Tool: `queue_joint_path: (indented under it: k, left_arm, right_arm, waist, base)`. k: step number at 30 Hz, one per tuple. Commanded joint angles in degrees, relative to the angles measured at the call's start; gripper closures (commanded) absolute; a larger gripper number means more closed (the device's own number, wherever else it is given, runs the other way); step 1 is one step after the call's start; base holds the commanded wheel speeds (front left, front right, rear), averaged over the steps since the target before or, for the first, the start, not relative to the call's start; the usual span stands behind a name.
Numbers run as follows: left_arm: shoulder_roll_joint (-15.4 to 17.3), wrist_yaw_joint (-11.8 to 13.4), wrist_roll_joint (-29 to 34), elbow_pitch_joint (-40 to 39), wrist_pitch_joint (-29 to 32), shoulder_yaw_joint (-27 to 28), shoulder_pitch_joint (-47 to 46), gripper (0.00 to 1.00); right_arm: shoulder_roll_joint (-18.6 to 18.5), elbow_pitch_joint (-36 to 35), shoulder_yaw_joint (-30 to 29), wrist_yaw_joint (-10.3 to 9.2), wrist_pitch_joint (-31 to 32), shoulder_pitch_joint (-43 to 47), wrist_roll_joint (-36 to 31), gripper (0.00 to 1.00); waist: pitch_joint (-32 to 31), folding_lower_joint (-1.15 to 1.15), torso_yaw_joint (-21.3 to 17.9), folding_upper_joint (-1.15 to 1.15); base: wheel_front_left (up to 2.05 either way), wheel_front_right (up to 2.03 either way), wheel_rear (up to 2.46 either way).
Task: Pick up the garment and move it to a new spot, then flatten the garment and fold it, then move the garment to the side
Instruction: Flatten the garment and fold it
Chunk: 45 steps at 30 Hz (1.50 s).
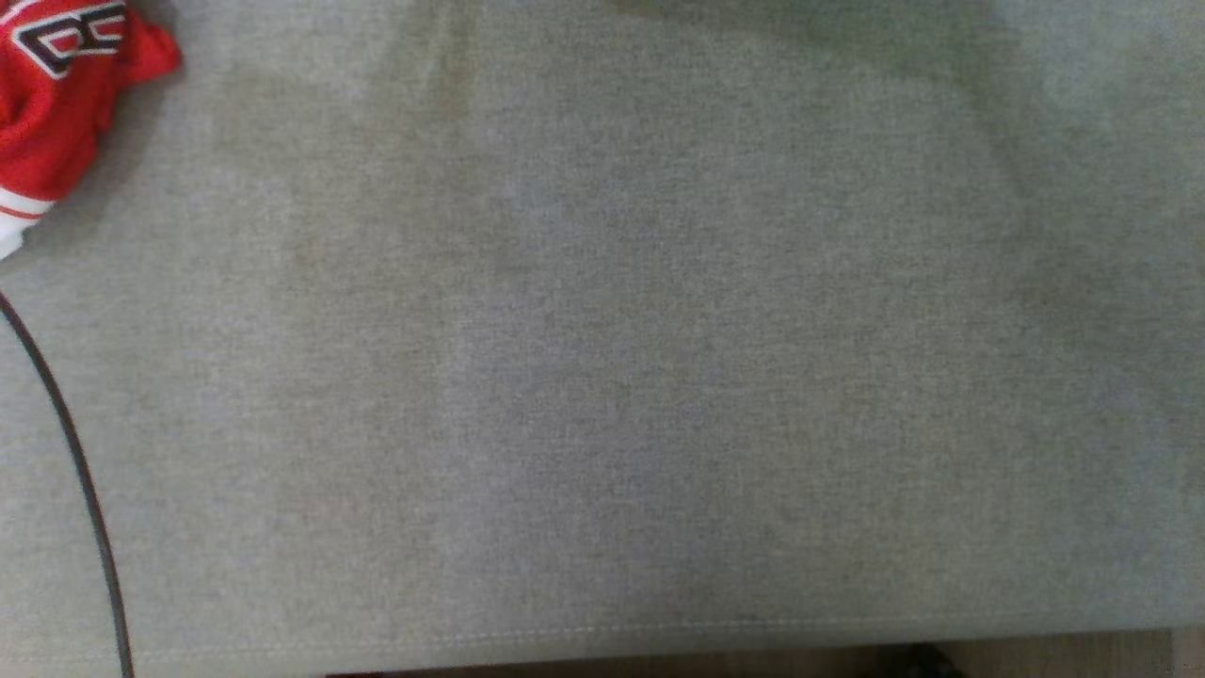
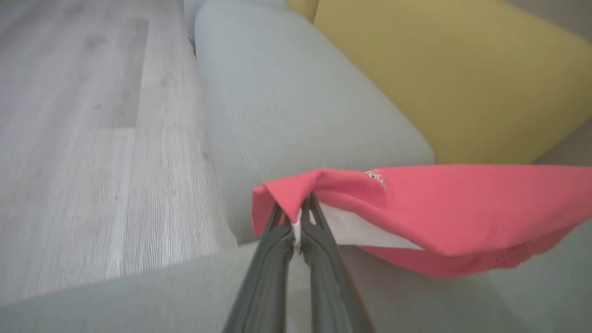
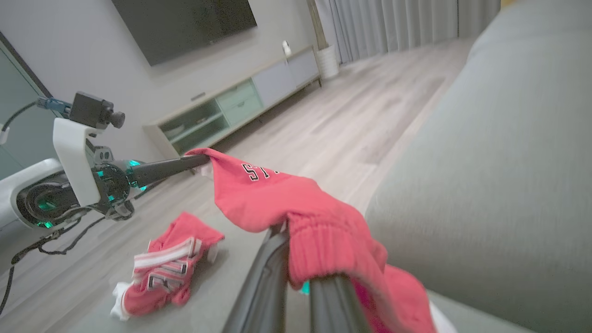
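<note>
The garment (image 3: 277, 194) is a pair of red shorts with white lining and dark lettering, stretched in the air between my two grippers above the grey sofa seat. In the right wrist view my right gripper (image 3: 293, 252) is shut on its ribbed waistband, which drapes over the fingers. Across from it my left gripper (image 3: 203, 160) pinches the far corner. In the left wrist view the left gripper (image 2: 298, 210) is shut on a folded red and white edge of the garment (image 2: 439, 208), which spreads away to the right.
A second red piece with white stripes (image 3: 162, 270) lies crumpled on the sofa seat (image 1: 602, 377), seen at the head view's top left (image 1: 56, 94). A dark cable (image 1: 75, 452) crosses the seat's left. A yellow cushion (image 2: 439, 69), wooden floor (image 2: 69, 138) and TV cabinet (image 3: 231, 111) surround it.
</note>
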Motion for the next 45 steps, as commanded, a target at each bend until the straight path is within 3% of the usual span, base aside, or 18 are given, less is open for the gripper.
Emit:
queue_joint_path:
  k: [1, 8, 12, 25, 30, 38, 45]
  left_arm:
    - [4.57, 0.00, -2.24, -2.80, 1.95, -0.83, 0.64, 1.00]
    - [10.73, 0.00, -11.01, -8.60, 11.06, -9.12, 13.05, 1.00]
    - [14.68, 0.00, -15.29, -12.52, 16.33, -12.45, 19.33, 1.00]
    - [26.36, 0.01, -27.45, -25.95, 22.27, -15.35, 37.83, 1.00]
    - [31.27, 1.55, -32.61, -33.62, 24.56, -15.91, 44.14, 1.00]
    - [37.52, 5.07, -35.98, -43.25, 24.11, -15.87, 49.43, 1.00]
    - [38.68, 7.38, -36.87, -45.12, 25.57, -13.02, 45.04, 1.00]
  right_arm:
    - [-1.25, -1.94, 0.64, -0.04, 0.67, 2.56, 1.68, 1.00]
    - [-5.29, -6.44, 7.16, -0.04, 4.27, 13.35, 5.86, 1.00]
    - [-7.07, -9.08, 8.77, -0.04, 9.45, 19.97, 6.86, 1.00]
    - [-13.79, -17.87, 9.44, -0.04, 19.12, 41.25, 10.96, 1.00]
    - [-16.90, -21.93, 9.47, -0.04, 22.29, 49.80, 14.29, 1.00]
    - [-18.11, -26.90, 8.83, -0.04, 19.75, 54.71, 17.28, 1.00]
    - [-16.38, -27.59, 3.73, -0.04, 14.12, 54.82, 21.97, 1.00]
  waist:
    - [-1.80, 0.00, 0.27, 0.00]
    - [-9.27, 0.00, 0.02, 0.00]
    - [-14.14, 0.00, -0.71, 0.00]
    - [-25.73, 0.00, -2.97, 0.00]
    - [-28.38, 0.00, -4.17, 0.00]
    - [-28.57, 0.00, -6.38, 0.00]
    - [-24.70, 0.00, -8.21, 0.00]
  base:
    - [0.00, 0.00, 0.00]
    - [0.00, 0.00, 0.00]
    - [0.00, 0.00, 0.00]
    - [0.00, 0.00, 0.00]
    - [0.00, 0.00, 0.00]
    - [0.00, 0.00, 0.00]
    - [0.00, 0.00, 0.00]
